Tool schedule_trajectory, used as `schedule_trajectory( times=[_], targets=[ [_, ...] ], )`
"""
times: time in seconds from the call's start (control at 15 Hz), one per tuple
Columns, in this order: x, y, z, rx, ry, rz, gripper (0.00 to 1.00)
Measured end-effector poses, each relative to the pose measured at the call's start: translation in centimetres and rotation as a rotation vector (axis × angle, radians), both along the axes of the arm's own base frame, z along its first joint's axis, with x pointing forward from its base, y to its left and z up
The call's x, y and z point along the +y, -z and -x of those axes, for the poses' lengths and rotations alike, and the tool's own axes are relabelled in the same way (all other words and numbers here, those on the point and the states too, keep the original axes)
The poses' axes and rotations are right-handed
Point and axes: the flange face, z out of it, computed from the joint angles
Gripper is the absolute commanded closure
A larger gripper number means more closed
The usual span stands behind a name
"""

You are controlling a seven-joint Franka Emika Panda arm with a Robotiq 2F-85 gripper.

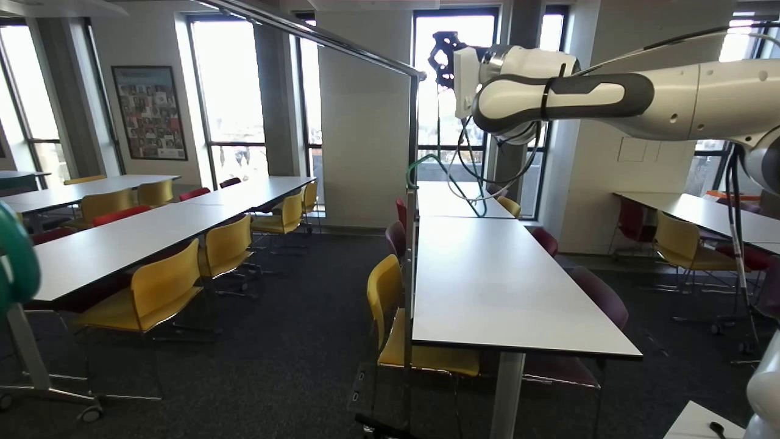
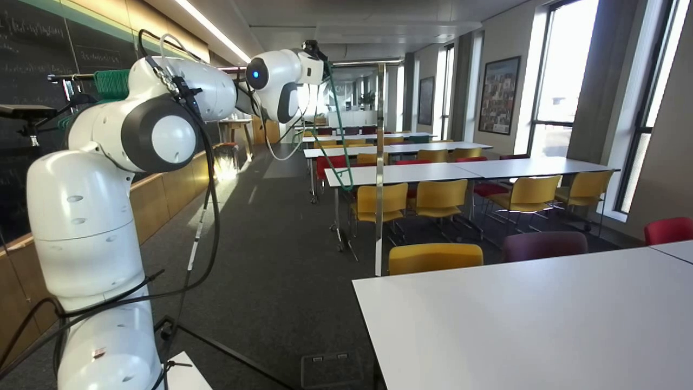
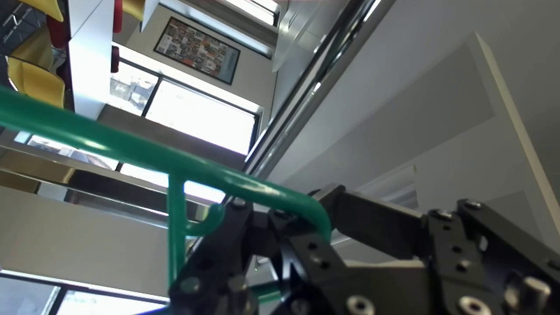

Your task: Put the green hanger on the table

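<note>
Wide floor [image 2: 260, 303] edges the table [image 2: 514, 325], green hanger [image 3: 176, 167] aloft.

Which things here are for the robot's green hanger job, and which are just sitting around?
For the job:
green hanger, the thing to put down
end effector, the robot's hand
long white table, where the hanger should go

Just around:
yellow chairs
red chair
framed poster
blackboard

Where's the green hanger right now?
In the wrist view, the green hanger slants in from the left edge; in an exterior view it hangs below the gripper, to the picture's left of the upright metal post.
</note>
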Motion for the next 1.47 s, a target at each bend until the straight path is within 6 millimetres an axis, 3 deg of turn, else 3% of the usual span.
schedule_trajectory(
  times=[0.33, 0.47, 0.67, 1.0, 1.47],
  targets=[
    [-2.3, -3.7, 2.4, -0.081, 0.057, 0.043, 1.00],
    [-4.8, -4.3, 2.5, -0.098, 0.114, 0.075, 1.00],
    [-10.9, -3.9, 1.5, -0.097, 0.241, 0.157, 1.00],
    [-21.3, 0.4, -1.8, -0.017, 0.430, 0.362, 1.00],
    [-31.1, 11.2, -6.6, 0.187, 0.517, 0.480, 1.00]
  ],
)
